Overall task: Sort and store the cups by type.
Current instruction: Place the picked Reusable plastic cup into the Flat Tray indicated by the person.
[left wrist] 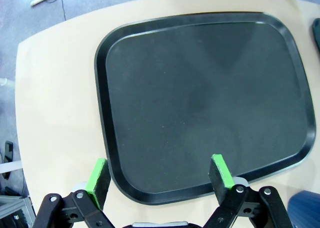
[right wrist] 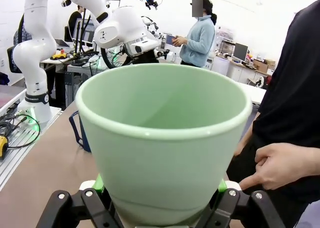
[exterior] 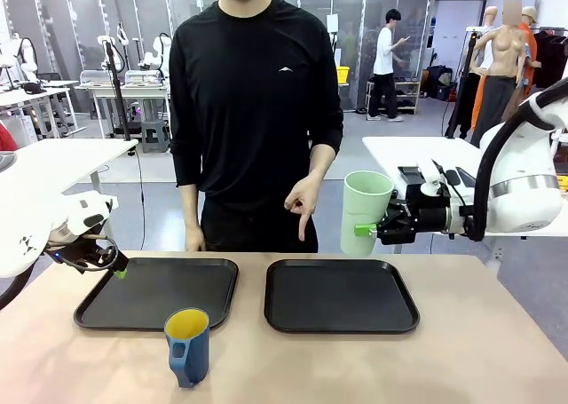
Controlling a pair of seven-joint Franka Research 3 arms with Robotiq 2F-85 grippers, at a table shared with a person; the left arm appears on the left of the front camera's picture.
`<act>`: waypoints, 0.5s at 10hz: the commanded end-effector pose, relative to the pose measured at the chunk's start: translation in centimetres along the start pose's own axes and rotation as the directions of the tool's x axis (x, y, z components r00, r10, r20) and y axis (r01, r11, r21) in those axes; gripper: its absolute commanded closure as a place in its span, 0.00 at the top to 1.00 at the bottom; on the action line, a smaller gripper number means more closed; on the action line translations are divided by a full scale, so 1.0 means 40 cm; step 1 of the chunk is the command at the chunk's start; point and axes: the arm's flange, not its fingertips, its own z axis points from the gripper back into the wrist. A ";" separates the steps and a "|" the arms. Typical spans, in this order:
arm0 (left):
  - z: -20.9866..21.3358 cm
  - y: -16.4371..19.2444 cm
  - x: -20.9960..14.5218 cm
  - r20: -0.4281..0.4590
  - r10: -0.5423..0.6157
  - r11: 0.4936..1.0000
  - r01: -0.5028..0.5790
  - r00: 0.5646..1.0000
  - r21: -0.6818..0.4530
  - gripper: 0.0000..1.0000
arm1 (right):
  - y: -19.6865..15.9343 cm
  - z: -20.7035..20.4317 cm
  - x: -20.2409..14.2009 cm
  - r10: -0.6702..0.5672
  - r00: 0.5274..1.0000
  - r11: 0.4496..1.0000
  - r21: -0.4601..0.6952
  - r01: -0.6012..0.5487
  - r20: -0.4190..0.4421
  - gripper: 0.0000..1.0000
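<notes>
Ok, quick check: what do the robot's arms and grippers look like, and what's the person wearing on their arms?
Both are rounded glossy white: the left arm and the right arm, which carries a grey band and a black cable. The left gripper and right gripper are black linkages with green-padded fingers. The person's sleeves are long and black.

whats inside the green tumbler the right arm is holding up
Nothing visible: the right wrist view looks over the rim of the tumbler onto its bare mint inner wall. The near wall covers the bottom, so the very base cannot be checked.
</notes>
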 end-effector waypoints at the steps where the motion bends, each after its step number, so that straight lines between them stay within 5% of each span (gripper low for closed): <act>1: 0.002 0.006 0.001 0.002 -0.001 1.000 0.001 1.000 0.002 1.00 | -0.039 -0.012 -0.046 -0.035 0.999 0.999 -0.020 0.036 0.019 0.86; 5: 0.002 0.006 0.001 0.002 -0.001 1.000 0.001 1.000 0.002 1.00 | -0.095 -0.038 -0.218 -0.066 0.998 0.997 -0.046 0.066 0.008 0.86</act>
